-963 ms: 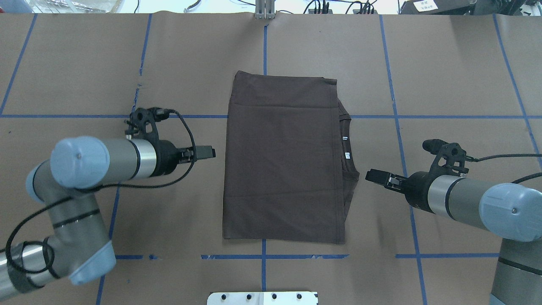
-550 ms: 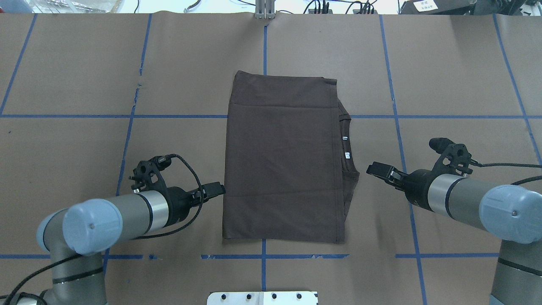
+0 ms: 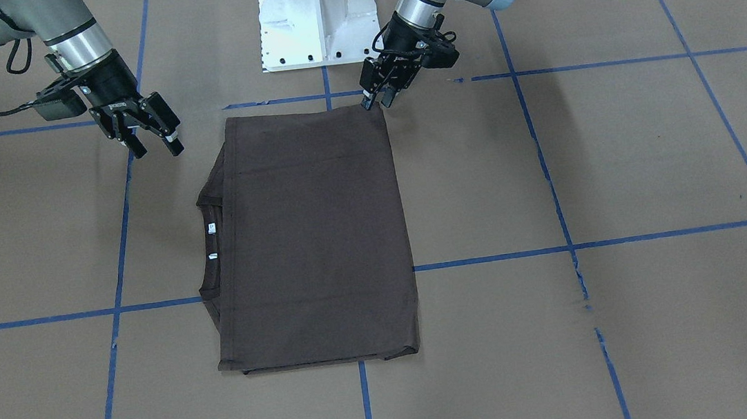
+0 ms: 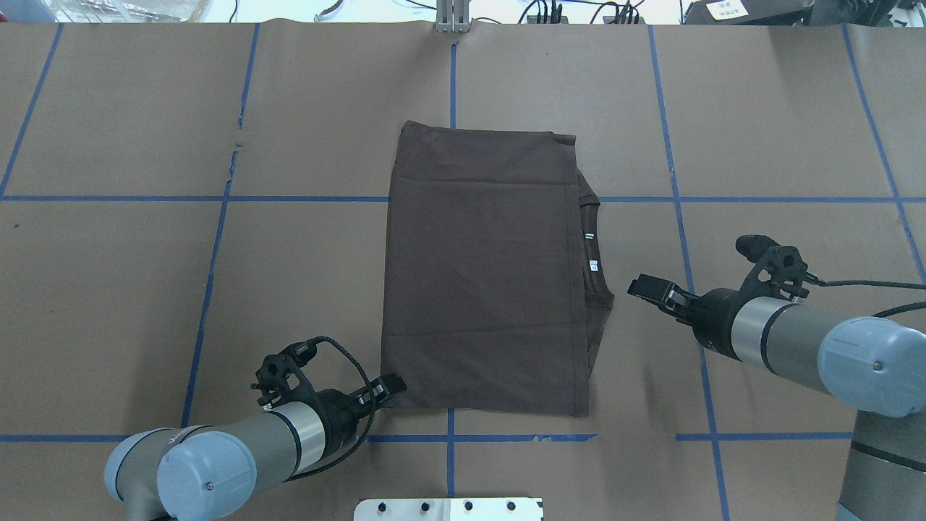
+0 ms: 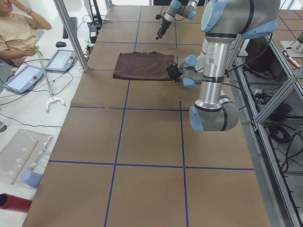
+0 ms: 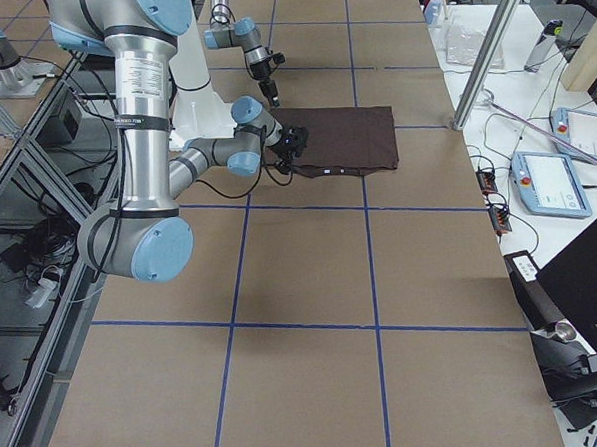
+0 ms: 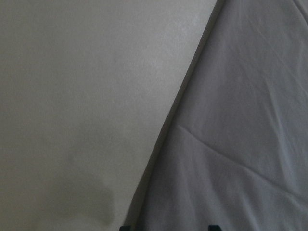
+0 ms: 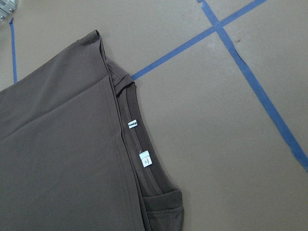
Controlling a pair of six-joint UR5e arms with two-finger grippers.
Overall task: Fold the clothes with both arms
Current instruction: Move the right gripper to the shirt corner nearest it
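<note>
The dark brown T-shirt lies folded into a rectangle in the middle of the table, and also shows in the front view. Its collar and white tags point to my right. My left gripper is low at the shirt's near left corner. Its jaws are a little apart and astride the shirt's edge, holding nothing. My right gripper is open and empty, and hovers just right of the collar side.
Brown paper with blue tape lines covers the table. The white robot base stands at the near edge behind the shirt. An operator sits past the far side with tablets.
My left arm has swung back toward the robot, from the middle of the shirt's left edge to its near left corner. My right gripper has barely moved.
</note>
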